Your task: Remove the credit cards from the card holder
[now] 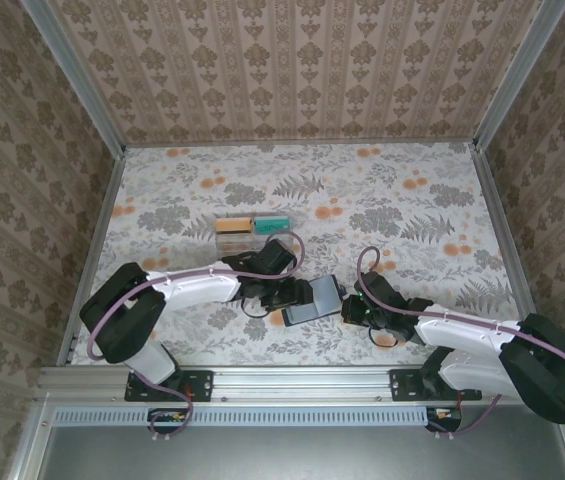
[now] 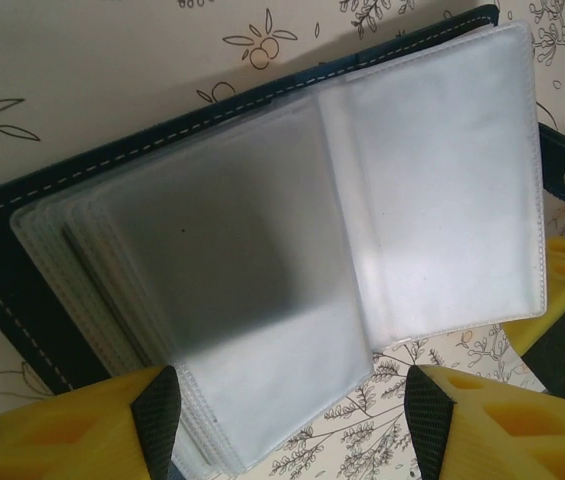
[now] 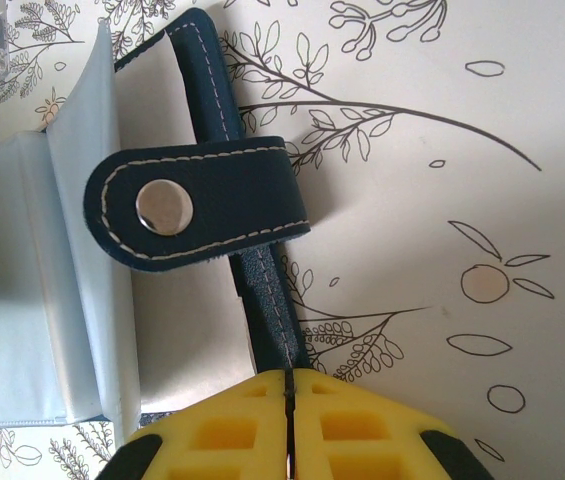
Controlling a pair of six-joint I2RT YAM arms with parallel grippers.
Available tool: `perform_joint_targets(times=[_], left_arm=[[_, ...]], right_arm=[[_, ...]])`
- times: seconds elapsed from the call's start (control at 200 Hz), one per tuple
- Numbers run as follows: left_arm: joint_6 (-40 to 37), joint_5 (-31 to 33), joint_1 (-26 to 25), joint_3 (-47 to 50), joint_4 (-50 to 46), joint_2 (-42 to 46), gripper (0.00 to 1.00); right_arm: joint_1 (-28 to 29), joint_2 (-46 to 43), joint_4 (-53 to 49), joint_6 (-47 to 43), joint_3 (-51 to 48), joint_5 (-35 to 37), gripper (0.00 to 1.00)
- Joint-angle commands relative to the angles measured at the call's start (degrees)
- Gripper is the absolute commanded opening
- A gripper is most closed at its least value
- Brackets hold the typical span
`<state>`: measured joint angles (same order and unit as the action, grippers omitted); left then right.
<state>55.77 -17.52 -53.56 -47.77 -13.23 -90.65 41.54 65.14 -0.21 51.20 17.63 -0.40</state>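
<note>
Your card holder [image 1: 314, 298] lay open on the flowered desk [image 1: 412, 190], close to the middle of its near edge, between the two arms. Your right end effector [image 3: 289, 405] was clenched on the edge of the holder's dark blue cover, just below the snap strap [image 3: 197, 205]. This was most likely to pin the holder so it would not slide while the other arm worked. Your left end effector [image 2: 292, 425] was released, its black pads [image 2: 157, 415] standing apart on either side of the fanned clear sleeves [image 2: 262, 280], apparently lined up to reach into a pocket. Two credit cards [image 1: 232, 226], one orange-yellow and one teal, lay side by side farther back toward the desk's middle, well apart from the holder, so part of the job looked done. The sleeves were cloudy, and whether another card sat inside them could not be told.
</note>
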Motion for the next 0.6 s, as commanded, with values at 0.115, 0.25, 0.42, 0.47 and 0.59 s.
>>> perform_joint_targets(times=[0.115, 0.25, 0.42, 0.47, 0.59], left_arm=[[0.7, -0.7, 0.0, -1.2, 1.4, -2.7, 0.65], [0.4, -0.9, -0.3, -1.8, 1.9, -3.0, 0.65], [-0.5, -1.6, -0.7, -2.7, 3.2, -3.2, 0.65], [-0.7, -1.9, -0.7, -2.9, 3.6, -3.5, 0.65], [-1.1, -2.6, -0.9, -3.6, 4.0, -4.2, 0.65]], right_arm=[[0.6, 0.1, -2.9, 0.1, -0.5, 0.8, 0.10], [0.8, 0.3, -2.5, 0.2, -0.6, 0.7, 0.10], [1.0, 1.2, -1.8, 0.5, -0.7, 0.8, 0.10], [1.0, 1.5, -1.6, 0.6, -0.7, 0.7, 0.10], [1.1, 1.7, -1.6, 0.5, -0.7, 0.7, 0.10]])
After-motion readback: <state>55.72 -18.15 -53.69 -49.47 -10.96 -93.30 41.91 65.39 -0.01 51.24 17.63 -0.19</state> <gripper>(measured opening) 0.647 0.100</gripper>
